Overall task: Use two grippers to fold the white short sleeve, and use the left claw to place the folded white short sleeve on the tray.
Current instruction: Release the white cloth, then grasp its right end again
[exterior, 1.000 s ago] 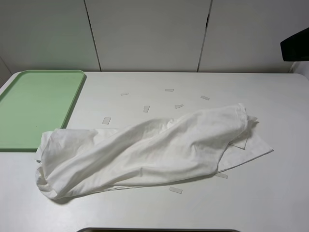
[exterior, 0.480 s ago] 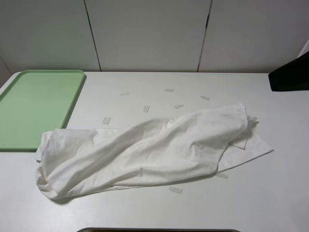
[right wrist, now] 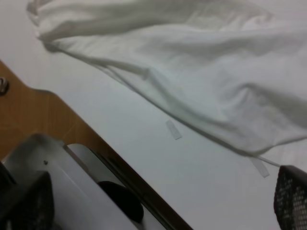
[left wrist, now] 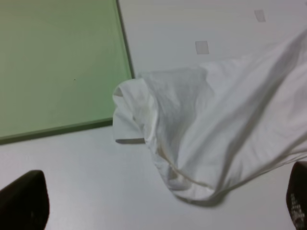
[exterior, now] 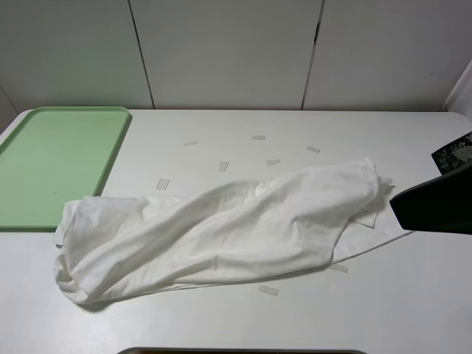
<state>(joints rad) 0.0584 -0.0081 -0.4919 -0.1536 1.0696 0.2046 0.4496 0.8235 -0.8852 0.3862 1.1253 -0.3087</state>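
Note:
The white short sleeve (exterior: 221,232) lies crumpled in a long bundle across the middle of the table, its left end over the corner of the pale-green tray (exterior: 51,158). My left gripper (left wrist: 160,206) is open above that left end of the shirt (left wrist: 225,124), with the tray (left wrist: 57,62) beside it; this gripper is out of the exterior high view. My right gripper (right wrist: 158,201) is open too, hovering over the table's right side near the shirt (right wrist: 201,62). The black right arm (exterior: 434,206) shows at the right edge, next to the shirt's right end.
Small clear tape strips (exterior: 223,166) are scattered behind the shirt, and two lie in front of it. The right wrist view shows the table's front edge, wooden floor (right wrist: 29,115) and the grey robot base (right wrist: 72,191) below.
The black right arm has come down along the right edge, from the upper corner to beside the shirt's right end. The shirt and tray have not moved.

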